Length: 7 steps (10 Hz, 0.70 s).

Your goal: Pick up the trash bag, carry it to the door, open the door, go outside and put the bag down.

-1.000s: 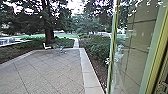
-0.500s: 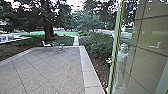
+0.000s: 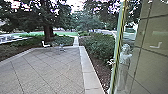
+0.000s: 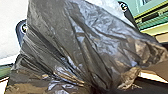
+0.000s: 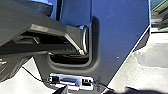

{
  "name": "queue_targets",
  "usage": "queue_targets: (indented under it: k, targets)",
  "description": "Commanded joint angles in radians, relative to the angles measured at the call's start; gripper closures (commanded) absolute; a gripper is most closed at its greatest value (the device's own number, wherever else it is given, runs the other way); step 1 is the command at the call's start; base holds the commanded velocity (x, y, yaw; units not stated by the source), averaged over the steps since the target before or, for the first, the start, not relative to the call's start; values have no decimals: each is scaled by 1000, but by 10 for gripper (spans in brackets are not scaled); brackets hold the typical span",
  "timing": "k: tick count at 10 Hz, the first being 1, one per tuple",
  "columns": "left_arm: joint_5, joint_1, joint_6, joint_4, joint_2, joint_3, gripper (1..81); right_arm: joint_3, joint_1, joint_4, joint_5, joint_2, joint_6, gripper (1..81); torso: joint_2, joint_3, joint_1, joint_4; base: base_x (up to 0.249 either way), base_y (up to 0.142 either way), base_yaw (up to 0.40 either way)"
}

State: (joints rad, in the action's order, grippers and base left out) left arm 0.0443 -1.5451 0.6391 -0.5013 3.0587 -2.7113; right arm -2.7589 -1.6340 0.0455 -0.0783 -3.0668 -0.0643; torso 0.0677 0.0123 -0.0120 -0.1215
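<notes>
Black bag (image 4: 82, 42) at left claw (image 4: 100, 89)

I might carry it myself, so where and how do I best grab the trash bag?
Likely by the bunched part of the trash bag, where its creases draw together. Come in from the side, across those creases; the spread film elsewhere looks too broad.

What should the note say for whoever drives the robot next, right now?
Left gripper: can't tell if open or shut, but the dark trash bag bunches up close at that wrist, so it is probably holding it.
Right gripper: can't tell.
Done: bag seems picked up; the glass door looks open, with the paved yard ahead.
Left to do: put the bag down outside. Can't tell if the robot is fully through.
</notes>
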Motion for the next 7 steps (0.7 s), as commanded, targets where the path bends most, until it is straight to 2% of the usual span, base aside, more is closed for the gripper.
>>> queue_targets:
  k: [1, 7]
  targets:
    - [72, 56, 5, -6, 2, 7, 811, 3, 47, -9, -61, -5, -3, 10, 0, 0, 0, 0, 120, 0, 0]
    - [72, 56, 5, -8, 2, 7, 811, 3, 47, -9, -61, -5, -3, 10, 0, 0, 0, 0, 120, 0, 0]
